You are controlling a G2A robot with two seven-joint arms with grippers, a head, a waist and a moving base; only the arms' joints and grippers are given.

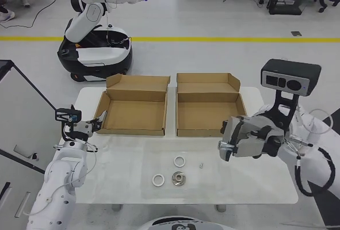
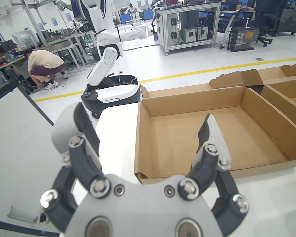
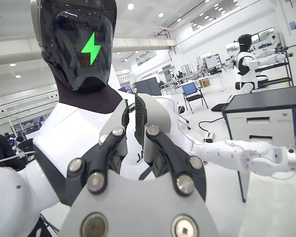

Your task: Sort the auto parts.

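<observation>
While the right pincer [image 3: 132, 102] is shut and empty at the counter's [image 1: 129, 172] 3 o'clock, the left pincer [image 2: 143, 122] stands wide apart at 9 o'clock, beside a brown box [image 1: 132, 112]. Two white rings [image 1: 180, 161], a shiny part [image 1: 179, 179] and a tiny screw [image 1: 201, 165] lie near 6 o'clock.

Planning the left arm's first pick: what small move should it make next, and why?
Probably swing the left gripper toward the leftmost white ring. It hangs open and empty beside the left box. That box and the other box look empty, and the parts lie on the table in front of them.
</observation>
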